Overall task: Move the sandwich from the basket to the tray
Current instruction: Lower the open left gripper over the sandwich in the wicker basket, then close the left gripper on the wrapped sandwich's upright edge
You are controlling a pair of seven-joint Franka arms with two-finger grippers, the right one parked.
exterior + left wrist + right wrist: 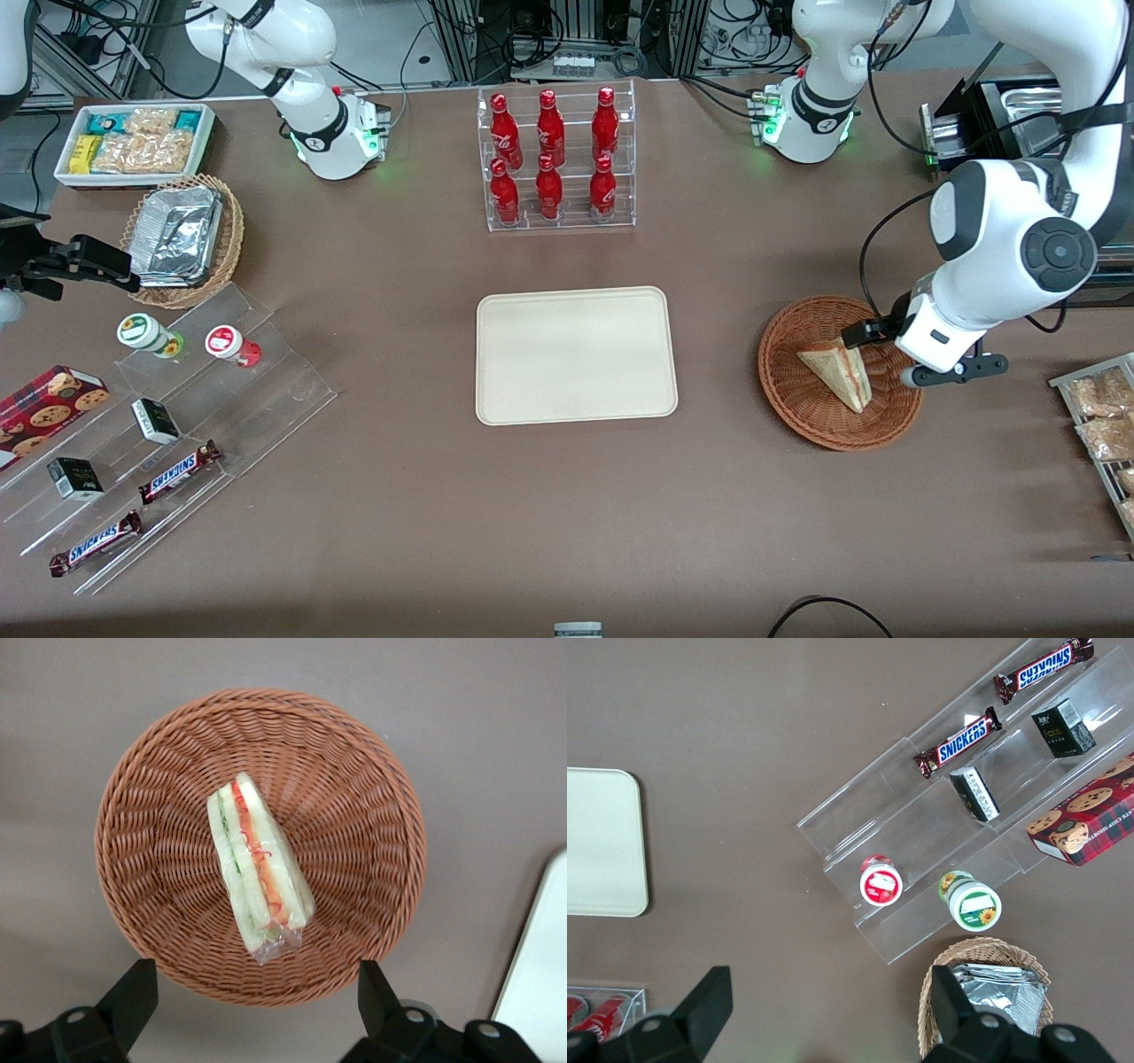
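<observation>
Front view shows the sandwich [835,373] lying in the reddish-brown basket [788,390], which sits on the brown surface [532,514] toward the working arm's end, at about three o'clock from the cream tray [576,354] and well apart from it. The left arm's jaws [257,992] hang above the basket, over its rim at the side toward the working arm's end, and touch nothing. From the left wrist camera the two black fingers [133,997] stand wide apart, with the basket rim between them and the wedge lying on its side, its red and green filling edge facing up. A rack of red bottles [554,159] stands at twelve o'clock from the tray.
</observation>
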